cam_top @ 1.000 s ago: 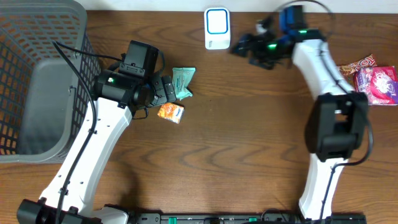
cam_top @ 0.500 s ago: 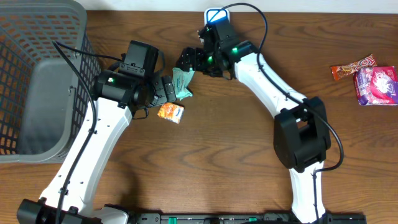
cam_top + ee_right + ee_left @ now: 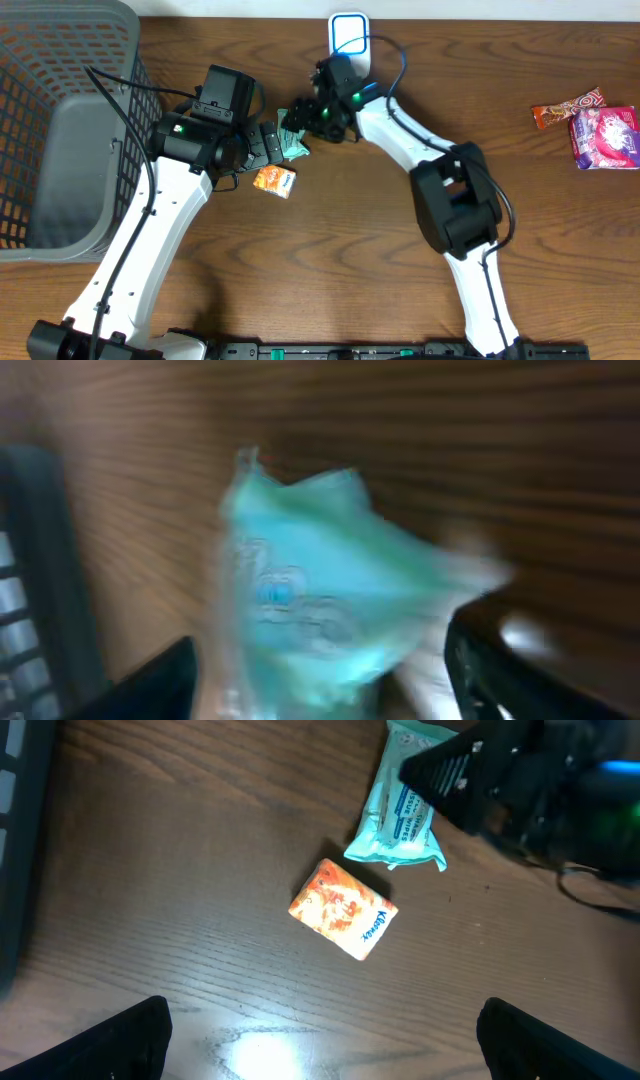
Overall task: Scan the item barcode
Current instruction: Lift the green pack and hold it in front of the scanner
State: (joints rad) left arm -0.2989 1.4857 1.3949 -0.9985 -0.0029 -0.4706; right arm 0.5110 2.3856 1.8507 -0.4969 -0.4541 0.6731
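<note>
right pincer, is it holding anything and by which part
Cannot be told: the right pincer straddles the teal wipes packet, but blur hides whether it grips. The left pincer holds nothing.

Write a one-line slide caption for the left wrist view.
Open left gripper hovers above an orange packet and a teal pouch on a wooden table.

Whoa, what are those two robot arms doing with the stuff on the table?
The right gripper is at the teal packet, with a finger on either side. The picture is too blurry to tell whether it grips. The left gripper hangs open over the small orange box. The white scanner sits at the table's far edge.
</note>
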